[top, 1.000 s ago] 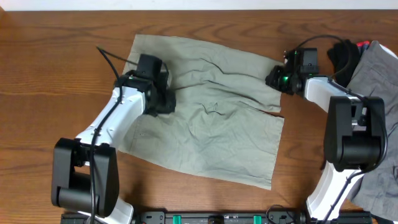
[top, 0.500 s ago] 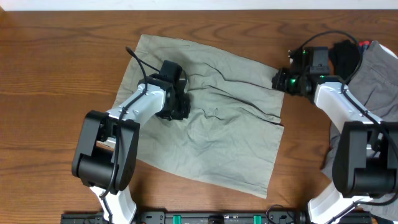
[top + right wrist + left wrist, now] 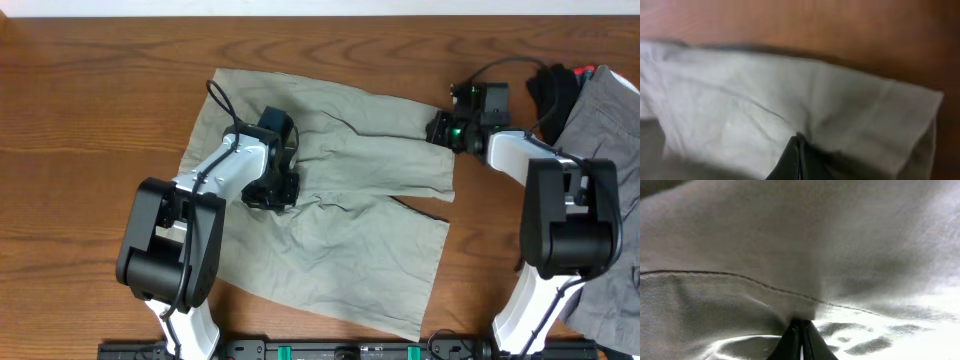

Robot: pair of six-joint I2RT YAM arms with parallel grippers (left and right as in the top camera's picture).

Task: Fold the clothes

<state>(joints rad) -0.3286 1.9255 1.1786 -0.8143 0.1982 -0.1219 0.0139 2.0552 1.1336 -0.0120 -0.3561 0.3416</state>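
Note:
The pale khaki-green shorts point(image 3: 350, 235) lie spread on the wooden table, waistband at the left and two legs pointing right. My left gripper point(image 3: 273, 191) rests on their middle-left part. In the left wrist view the jaws point(image 3: 801, 330) are shut with a pinch of the cloth point(image 3: 790, 240) bunched at the tips. My right gripper point(image 3: 438, 128) is at the hem corner of the far leg. In the right wrist view it point(image 3: 799, 146) is shut on a fold of the fabric point(image 3: 755, 105). What lies under either arm is hidden.
A small black cloth point(image 3: 552, 88) and a grey garment point(image 3: 612, 112) lie at the right edge behind the right arm. More grey fabric point(image 3: 612, 300) lies at the lower right. Bare wood point(image 3: 90, 150) stretches left of the shorts.
The left gripper moved down onto the shorts and shut on the fabric. The shorts shifted and the far leg pulled flatter, so the split between the legs shows more clearly.

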